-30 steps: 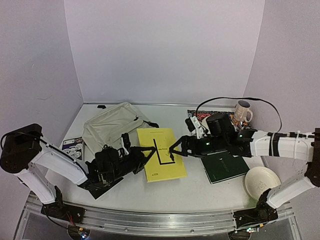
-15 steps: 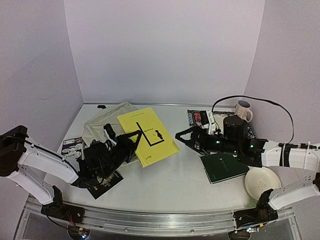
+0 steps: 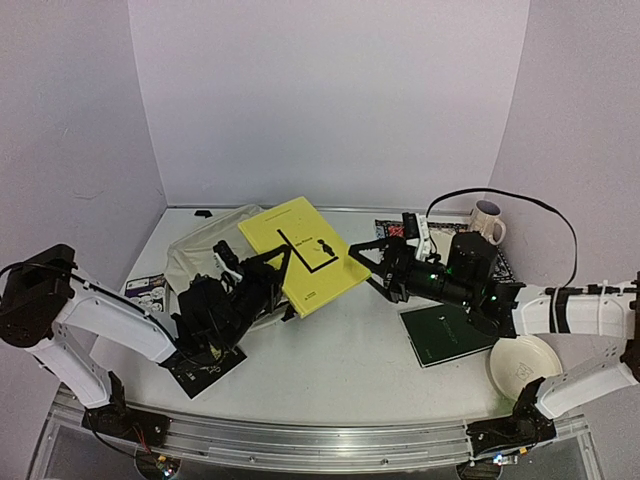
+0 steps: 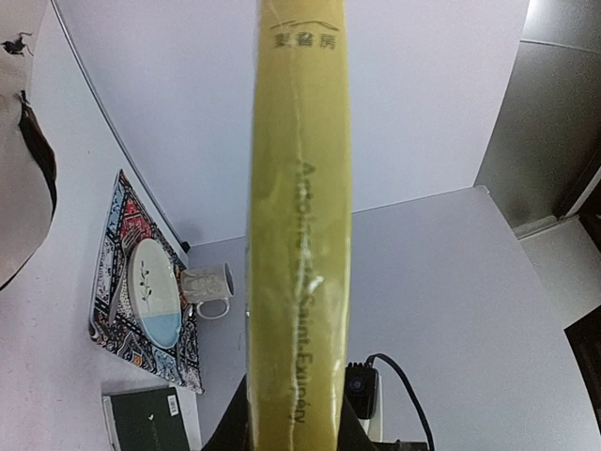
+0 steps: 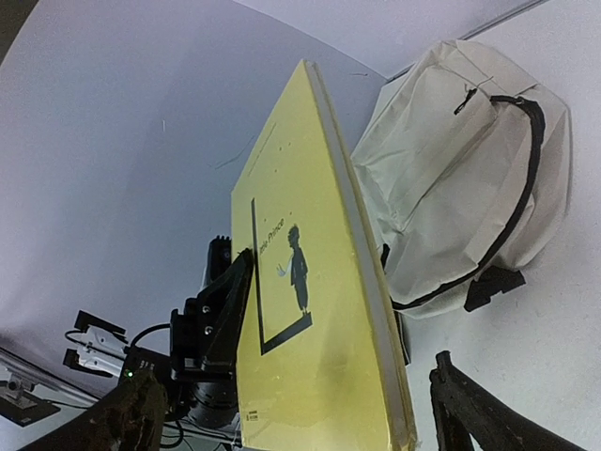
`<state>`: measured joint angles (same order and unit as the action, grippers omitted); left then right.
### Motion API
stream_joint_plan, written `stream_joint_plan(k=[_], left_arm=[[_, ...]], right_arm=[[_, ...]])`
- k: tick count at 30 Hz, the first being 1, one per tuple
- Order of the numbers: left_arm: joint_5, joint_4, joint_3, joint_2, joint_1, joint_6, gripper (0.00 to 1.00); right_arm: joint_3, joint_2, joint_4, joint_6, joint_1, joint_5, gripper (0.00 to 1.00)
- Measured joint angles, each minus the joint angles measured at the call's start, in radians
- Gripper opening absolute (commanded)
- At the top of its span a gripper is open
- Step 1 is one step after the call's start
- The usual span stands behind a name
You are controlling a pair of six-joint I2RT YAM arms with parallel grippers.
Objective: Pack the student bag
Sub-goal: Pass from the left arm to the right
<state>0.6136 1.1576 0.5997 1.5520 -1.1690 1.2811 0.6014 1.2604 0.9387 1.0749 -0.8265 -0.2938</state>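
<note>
Left claw [image 3: 275, 262] clamped on a tilted yellow book [image 3: 303, 252] held above the tabletop [image 3: 340, 360], right claw [image 3: 368, 268] spread wide at the book's right edge, and the cream bag [image 3: 205, 250] lying beneath and behind the left claw.

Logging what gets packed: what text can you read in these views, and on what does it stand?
"Prince": yellow book cover, end of an upright title; the rest is unclear.
"Saint-Exupéry": its spine, faint; the characters above it are unreadable.
Green notebook label and black card markings: too small to read.
</note>
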Motion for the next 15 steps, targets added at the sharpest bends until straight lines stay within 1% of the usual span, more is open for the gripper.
stream_joint_plan(k=[7,10,14,15], left_arm=[[0.0,0.053,0.048,0.084,0.0,0.005,0.0],[0.002,0.069,0.052,0.102,0.0,0.012,0.0],[0.013,0.088,0.054,0.111,0.0,0.027,0.0],[0.015,0.094,0.055,0.112,0.0,0.029,0.0]], right_arm=[[0.0,0.073,0.099,0.032,0.0,-0.049,0.8],[0.0,0.101,0.127,0.043,0.0,-0.066,0.67],[0.007,0.137,0.167,0.057,0.0,-0.091,0.45],[0.009,0.148,0.183,0.061,0.001,-0.098,0.38]])
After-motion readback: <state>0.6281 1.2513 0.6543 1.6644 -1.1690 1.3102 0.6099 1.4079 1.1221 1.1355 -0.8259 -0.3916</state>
